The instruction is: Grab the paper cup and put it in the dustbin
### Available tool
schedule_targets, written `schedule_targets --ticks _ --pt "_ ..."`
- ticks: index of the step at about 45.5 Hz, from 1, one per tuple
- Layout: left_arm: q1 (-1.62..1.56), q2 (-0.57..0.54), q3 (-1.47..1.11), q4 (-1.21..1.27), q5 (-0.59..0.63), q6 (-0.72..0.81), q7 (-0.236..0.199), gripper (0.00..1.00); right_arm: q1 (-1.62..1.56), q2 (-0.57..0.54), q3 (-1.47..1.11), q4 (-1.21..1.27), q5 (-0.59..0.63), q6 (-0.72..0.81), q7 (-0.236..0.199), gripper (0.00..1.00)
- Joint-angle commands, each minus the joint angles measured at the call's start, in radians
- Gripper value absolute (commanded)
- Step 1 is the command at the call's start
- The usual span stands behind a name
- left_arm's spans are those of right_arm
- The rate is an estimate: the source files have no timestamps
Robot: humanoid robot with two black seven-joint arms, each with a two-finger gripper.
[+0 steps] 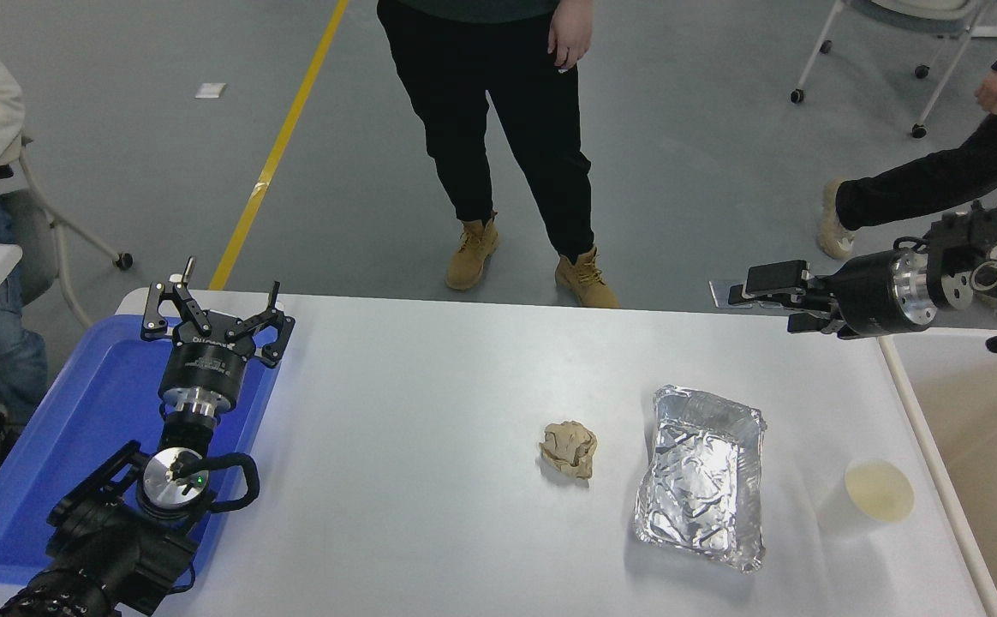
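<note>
White tabletop [430,403] carries paper cup [877,494] upright just right of foil tray [702,476], crumpled paper ball [568,448] left of tray. Dustbin [970,446] right of cup. Right gripper [766,297] far beyond tray, empty, opening unclear. Left gripper [216,310] spread wide, empty, over blue tray [79,428].

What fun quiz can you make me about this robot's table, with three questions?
1. True or false: the paper cup stands upright on the table.
2. Which thing lies between the paper ball and the cup: A) blue tray B) foil tray C) dustbin?
3. Fill in: the left gripper hangs over the ____ tray.

Key
1. True; nothing holds it, and the right gripper is far off by the table's back edge.
2. B, the foil tray.
3. Blue; that is the blue tray.
</note>
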Motion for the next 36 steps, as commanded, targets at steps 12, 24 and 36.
schedule_targets --ticks 12,24,36 --pt "0.001 0.002 -0.002 -0.001 0.002 -0.001 0.0 1.0 0.397 -0.011 -0.444 0.259 -0.066 0.012 -0.002 1.0" --pt "0.001 0.003 -0.002 -0.001 0.002 -0.001 0.0 1.0 0.564 0.045 -0.594 0.377 -0.061 0.044 -0.001 1.0" --pt "0.001 0.003 -0.002 -0.001 0.002 -0.001 0.0 1.0 0.724 0.054 -0.637 0.492 0.118 0.183 -0.004 1.0"
